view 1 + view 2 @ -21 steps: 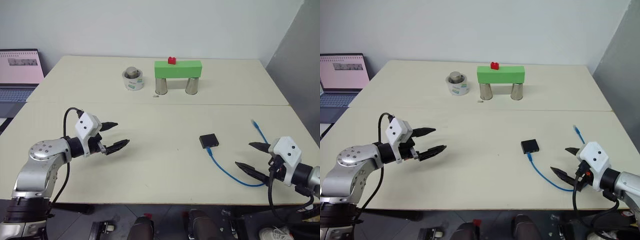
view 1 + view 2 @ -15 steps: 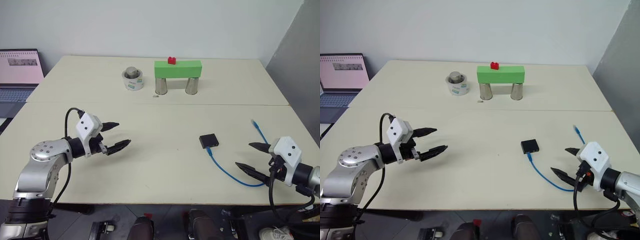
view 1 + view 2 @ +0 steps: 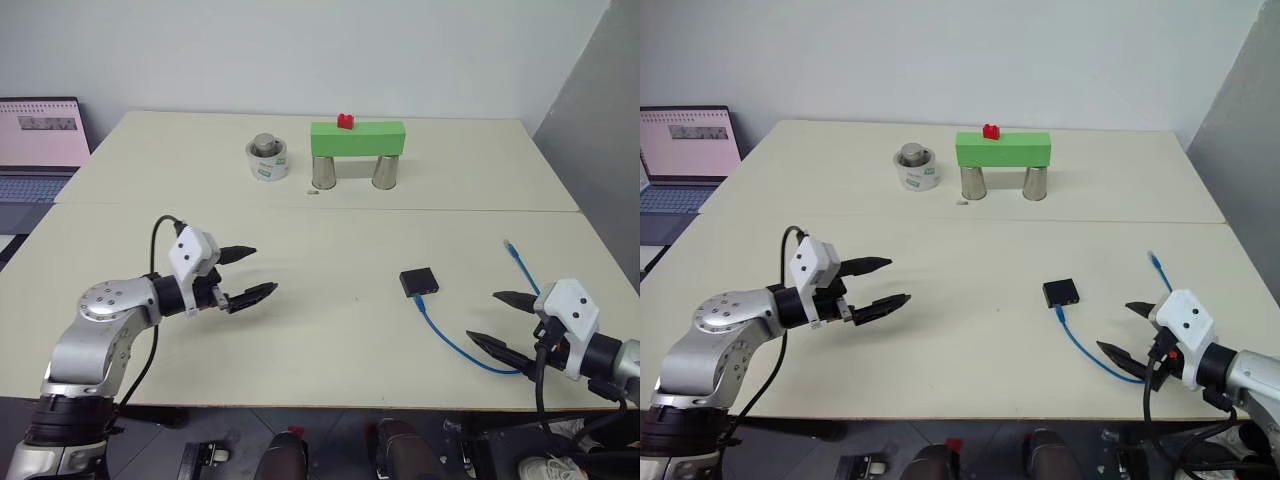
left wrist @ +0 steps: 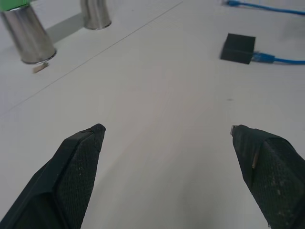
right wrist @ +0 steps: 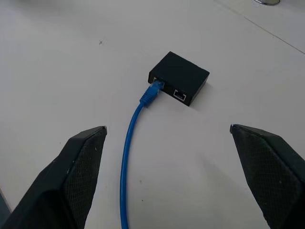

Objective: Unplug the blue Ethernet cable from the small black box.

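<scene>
A: Where does the small black box (image 3: 418, 281) sit?

B: Flat on the surface (image 3: 330, 250), in the right half, nearer the front edge than the back. It is well apart from both arms.

A: And the blue Ethernet cable (image 3: 455, 345)?

B: One plug is seated in a port on the box's front-facing side; the right wrist view shows a second, empty port just beside it. From there the cord runs toward the front right corner, bends near the right pincer, and comes back along the right edge, where its free end (image 3: 510, 245) lies loose on the surface.

A: How is the right pincer (image 3: 497, 323) set?

B: Its two black fingers are spread wide, holding nothing. It hovers by the front right corner, aimed toward the box, and the cable's bend lies close to its lower finger.

A: The left pincer (image 3: 249, 273)?

B: Spread wide as well and pinching nothing, over the left half of the surface near the front edge, pointing across toward the box.

A: Anything else up there?

B: Toward the back edge, a green block (image 3: 356, 137) bridges two metal cups (image 3: 322, 171), with a small red piece (image 3: 345, 122) on top. Just to its left stands a white roll (image 3: 266, 161). A laptop (image 3: 38, 145) sits off the left edge, screen lit
</scene>
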Motion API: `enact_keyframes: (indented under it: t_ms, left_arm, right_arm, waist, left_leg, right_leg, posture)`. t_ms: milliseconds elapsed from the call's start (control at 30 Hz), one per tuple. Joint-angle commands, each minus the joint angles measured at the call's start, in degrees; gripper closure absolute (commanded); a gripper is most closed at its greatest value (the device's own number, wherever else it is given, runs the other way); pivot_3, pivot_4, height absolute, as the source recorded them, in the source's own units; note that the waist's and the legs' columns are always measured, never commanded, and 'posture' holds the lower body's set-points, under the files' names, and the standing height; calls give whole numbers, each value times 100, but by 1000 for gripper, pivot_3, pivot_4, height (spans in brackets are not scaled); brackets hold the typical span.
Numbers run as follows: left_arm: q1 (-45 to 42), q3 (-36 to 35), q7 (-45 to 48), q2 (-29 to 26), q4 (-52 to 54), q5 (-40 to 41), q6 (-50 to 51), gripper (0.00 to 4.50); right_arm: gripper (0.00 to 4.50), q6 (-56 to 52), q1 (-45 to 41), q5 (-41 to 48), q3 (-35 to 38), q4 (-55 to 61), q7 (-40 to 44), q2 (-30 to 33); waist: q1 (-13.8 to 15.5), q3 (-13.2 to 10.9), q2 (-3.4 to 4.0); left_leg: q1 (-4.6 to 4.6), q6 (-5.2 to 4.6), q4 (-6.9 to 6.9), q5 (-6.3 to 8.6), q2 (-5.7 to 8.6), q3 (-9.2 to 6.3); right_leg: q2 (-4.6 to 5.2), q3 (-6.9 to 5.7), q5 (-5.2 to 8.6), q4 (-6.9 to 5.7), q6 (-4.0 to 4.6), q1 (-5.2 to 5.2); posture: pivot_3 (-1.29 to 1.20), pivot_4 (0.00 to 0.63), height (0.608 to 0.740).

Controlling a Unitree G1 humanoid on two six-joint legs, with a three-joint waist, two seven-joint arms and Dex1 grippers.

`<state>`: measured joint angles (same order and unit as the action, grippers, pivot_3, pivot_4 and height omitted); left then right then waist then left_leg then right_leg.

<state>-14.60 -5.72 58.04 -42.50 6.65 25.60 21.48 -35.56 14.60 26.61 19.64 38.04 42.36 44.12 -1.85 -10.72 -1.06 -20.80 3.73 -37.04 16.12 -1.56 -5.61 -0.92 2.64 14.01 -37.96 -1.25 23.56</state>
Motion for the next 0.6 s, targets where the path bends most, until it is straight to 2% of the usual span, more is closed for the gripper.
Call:
enact_keyframes:
  t_ms: [33,200,367,533,600]
  left_arm:
    - [-147,202,293,38,298,164,5,1]
    - [-365,498,471,65,323,40,-105,1]
    - [-517,566,505,131,263,37,-117,1]
    - [-478,598,560,98,307,14,-85,1]
    - [-454,590,556,88,338,23,-75,0]
  right_arm:
    - [128,-266,-147,-77,-422,251,-641,-375]
    - [128,-695,-452,-185,-1195,269,-1464,-1125]
    - [128,-876,-820,-648,-1926,5,-2305,-1805]
    - [128,-980,-1118,-1075,-2209,-424,-2907,-2304]
    - [466,-1101,-1213,-1176,-2268,-522,-2977,-2320]
  waist:
    - [-2,0,1]
    - [-8,1,-1]
    - [-10,-1,3]
    - [-5,-1,3]
    - [-6,-1,3]
  left_leg:
    - [0,0,0,0,0,-1]
    - [0,0,2,0,-1,-1]
    - [1,0,2,0,-1,-2]
    - [-5,0,3,0,-1,-2]
    - [-7,0,3,0,-1,-2]
  right_leg:
    - [0,0,0,-1,0,1]
    - [-1,1,0,-2,0,1]
    - [-2,1,0,-2,1,2]
    - [-2,1,1,-1,1,8]
    - [-1,1,1,0,2,9]
  posture:
    - [0,150,740]
    - [0,150,740]
    - [0,150,740]
    - [0,150,740]
    - [0,150,740]
